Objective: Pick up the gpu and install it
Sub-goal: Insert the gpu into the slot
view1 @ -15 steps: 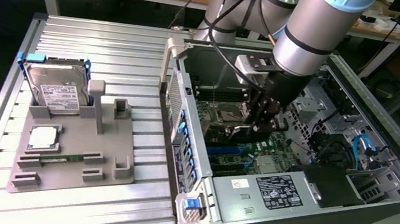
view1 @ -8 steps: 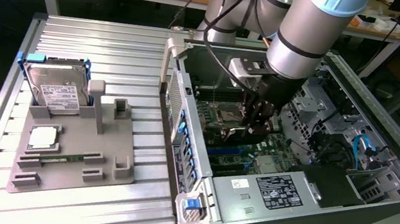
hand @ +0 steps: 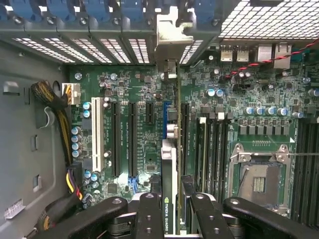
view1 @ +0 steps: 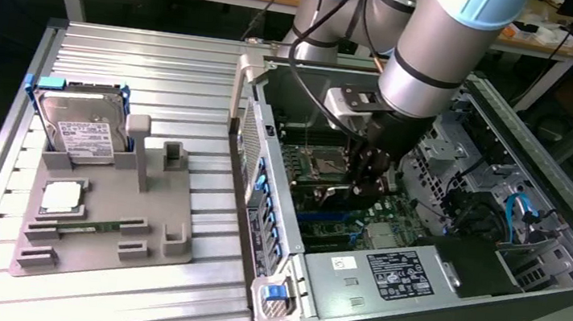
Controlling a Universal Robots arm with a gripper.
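Wrist view: claw (hand: 174, 199) clenched on the gpu (hand: 168, 164), held edge-on over the green motherboard (hand: 134, 84), with its metal bracket (hand: 172, 30) at the slotted rear wall. Exterior view: claw (view1: 371, 178) inside the open computer case (view1: 252, 132); 1 hard drive (view1: 80, 125) stands on the surface (view1: 168, 58) at the exterior view's left.

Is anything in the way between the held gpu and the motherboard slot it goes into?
Nothing visible. The gripper holds the gpu edge-on over the motherboard, its bracket at the rear slot openings. The neighbouring black slots are empty; the slot directly beneath is hidden by the card itself.
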